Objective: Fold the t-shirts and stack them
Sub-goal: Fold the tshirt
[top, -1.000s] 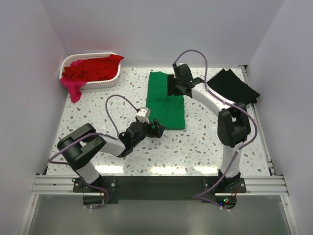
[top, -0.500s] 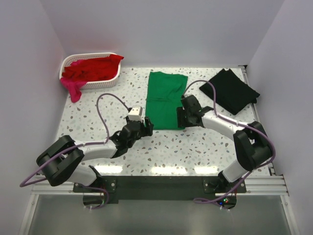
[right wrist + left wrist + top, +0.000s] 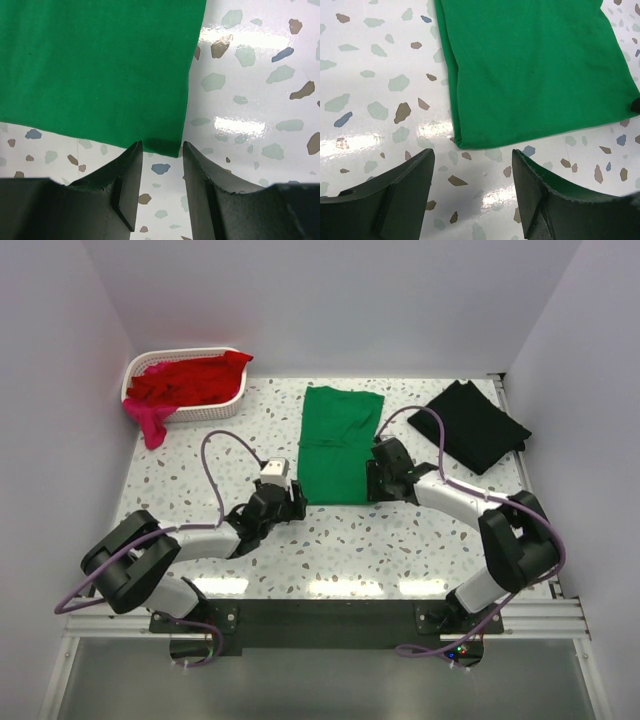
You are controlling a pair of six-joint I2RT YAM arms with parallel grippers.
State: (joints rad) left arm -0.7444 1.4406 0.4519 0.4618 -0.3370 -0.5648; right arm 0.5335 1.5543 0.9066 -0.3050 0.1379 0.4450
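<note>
As the green t-shirt [image 3: 338, 445] lies lengthwise, near-to-far, the left end effector [image 3: 472, 156] sits spread before its near hem. The right end effector [image 3: 160, 146] straddles its near-right corner, fingers apart.

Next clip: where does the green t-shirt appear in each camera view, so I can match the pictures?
Top external: green t-shirt lies flat mid-table, towards the far side.
Left wrist: green t-shirt fills the upper middle and right, with its near left corner at mid-frame.
Right wrist: green t-shirt fills the upper left, with its near right corner just below centre.
Shared landmark: the shirt's near hem against the speckled tabletop.
</note>
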